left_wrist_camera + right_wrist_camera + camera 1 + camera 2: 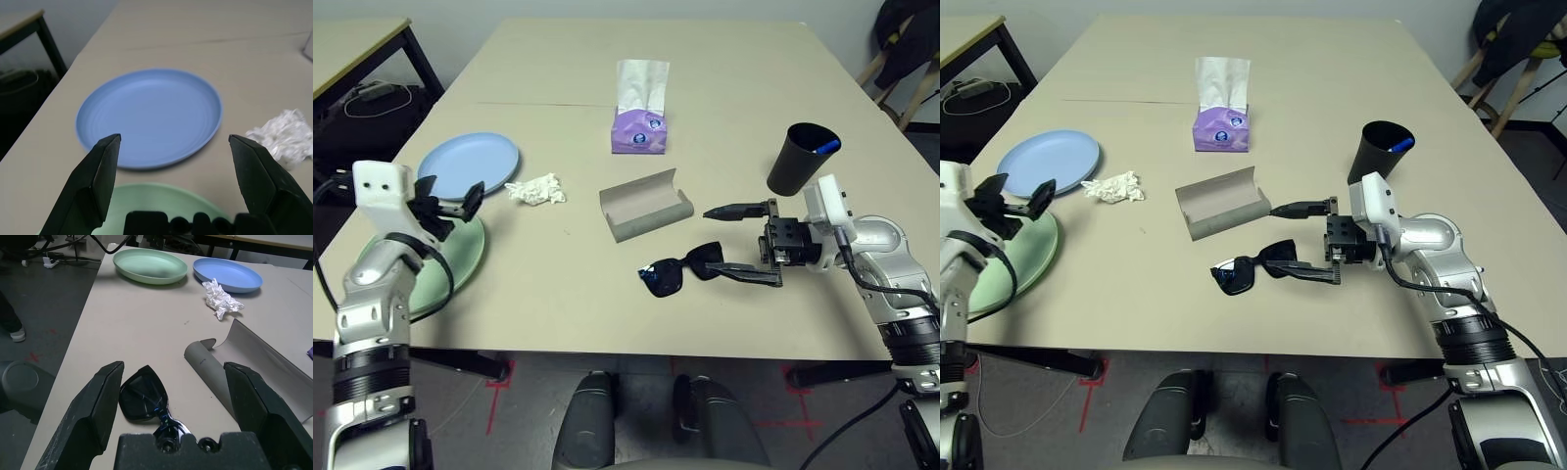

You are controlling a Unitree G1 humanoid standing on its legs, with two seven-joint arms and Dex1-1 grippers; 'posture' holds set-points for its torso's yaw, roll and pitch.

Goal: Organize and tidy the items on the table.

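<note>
My right gripper (pixel 742 243) is spread wide, holding nothing, its fingers pointing left over the black sunglasses (pixel 680 271), whose long axis runs left-right beside the open grey glasses case (pixel 645 206). My left gripper (pixel 450 193), equally wide and empty, hangs above the green plate (pixel 149 265), facing the blue plate (pixel 149 116) on the beige table (pixel 734 88).

On the table (pixel 744 117), the open right gripper (pixel 744 240) straddles the sunglasses (pixel 680 270) beside the open grey case (pixel 644 206). The open left gripper (pixel 448 194) hovers over 2 plates (pixel 470 162).
</note>
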